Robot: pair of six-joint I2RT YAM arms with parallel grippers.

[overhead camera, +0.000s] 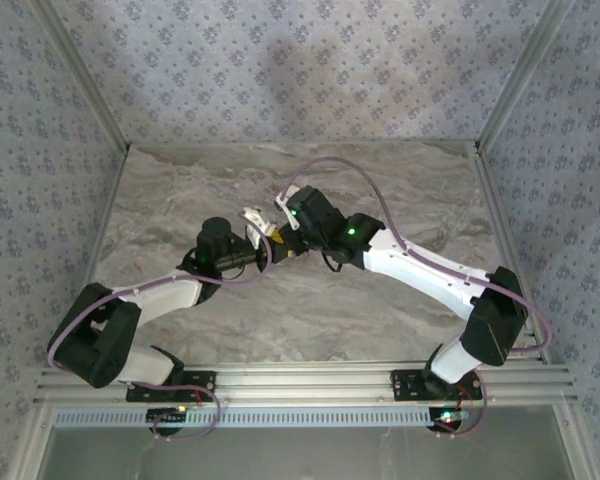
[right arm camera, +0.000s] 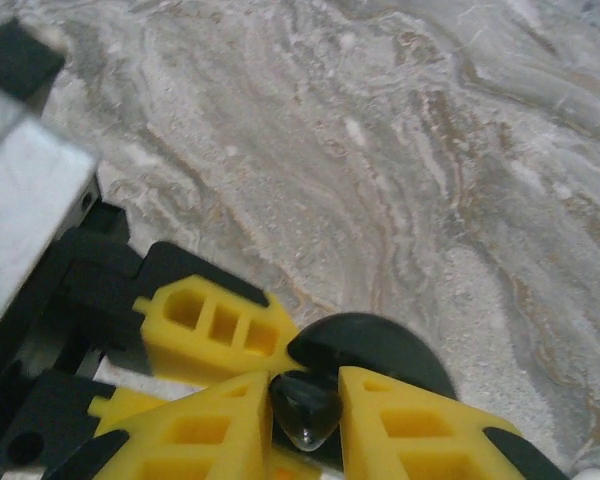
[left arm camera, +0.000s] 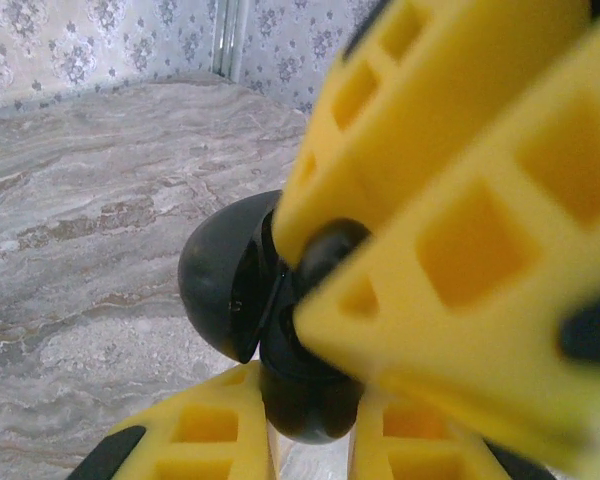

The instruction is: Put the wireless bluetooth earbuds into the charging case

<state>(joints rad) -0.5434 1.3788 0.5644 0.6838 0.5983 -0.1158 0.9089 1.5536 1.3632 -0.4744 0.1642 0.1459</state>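
Bolted side by side at the near edge and angled inward to meet over the middle of the bench (overhead camera: 400, 300). A two-handed arrangement: steadying on one side, placing on the other.

Nearest, the left fingers (left arm camera: 220, 395): closed from both sides on the lower half of a black, glossy, hinged shell, taken here for the charging case (left arm camera: 225, 270) despite its colour. Seemingly holds it well above the bench, lid tipped open away from the other arm, presumably to keep the mouth exposed and still.

Set in from the upper right, the right fingers (right arm camera: 400, 400): nearly shut, pinching a small dark glossy drop, most likely the earbud (right arm camera: 302, 410). Poised right at the case's opening, touching or just short of seating; cannot tell which. Grips the piece by one end only, probably to leave the other end free to slide into its well.

Beyond the meeting point, bare marbled bench, then the patterned wall (left arm camera: 80, 40).

Next, by this reading: a short push and a clean release. Risks a cocked earbud or a nudged lid.
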